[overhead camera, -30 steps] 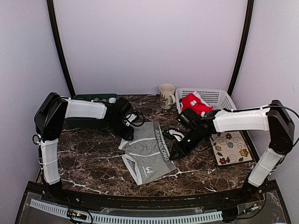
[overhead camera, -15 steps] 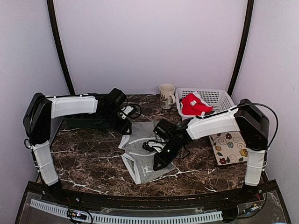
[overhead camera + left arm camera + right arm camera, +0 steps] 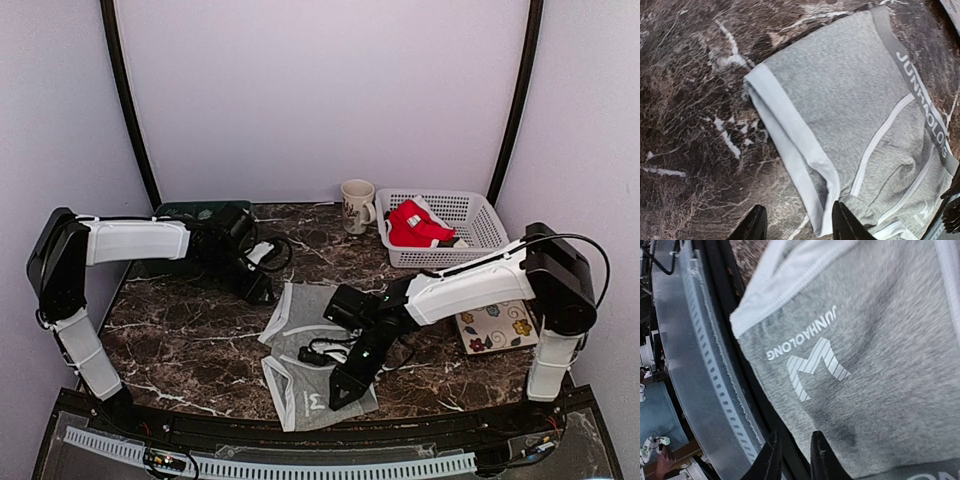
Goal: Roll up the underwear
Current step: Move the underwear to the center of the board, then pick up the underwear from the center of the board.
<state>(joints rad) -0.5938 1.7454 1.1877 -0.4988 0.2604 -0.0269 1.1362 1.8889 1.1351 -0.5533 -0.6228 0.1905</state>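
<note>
The light grey underwear (image 3: 300, 335) lies crumpled on the marble table, its lower part reaching the front edge. In the left wrist view its white-trimmed leg hem (image 3: 790, 135) runs down toward my left gripper (image 3: 797, 227), which is open just above the hem's end and holds nothing. My left gripper (image 3: 258, 290) sits at the cloth's far-left corner. My right gripper (image 3: 345, 390) is low over the near end of the grey underwear (image 3: 865, 340), beside its logo; its jaws stand a narrow gap apart with the cloth edge against one finger (image 3: 822, 457). Red underwear (image 3: 415, 225) lies in the basket.
A white basket (image 3: 470, 212) stands at the back right, with a mug (image 3: 355, 205) left of it. A floral mat (image 3: 497, 322) lies at the right and a dark green box (image 3: 185, 212) at the back left. The perforated front rail (image 3: 705, 390) runs right by my right fingers.
My right gripper moved left and toward the front edge, dragging the grey underwear with it and pulling it out straighter. Its jaws have parted slightly. My left arm drew back to the left.
</note>
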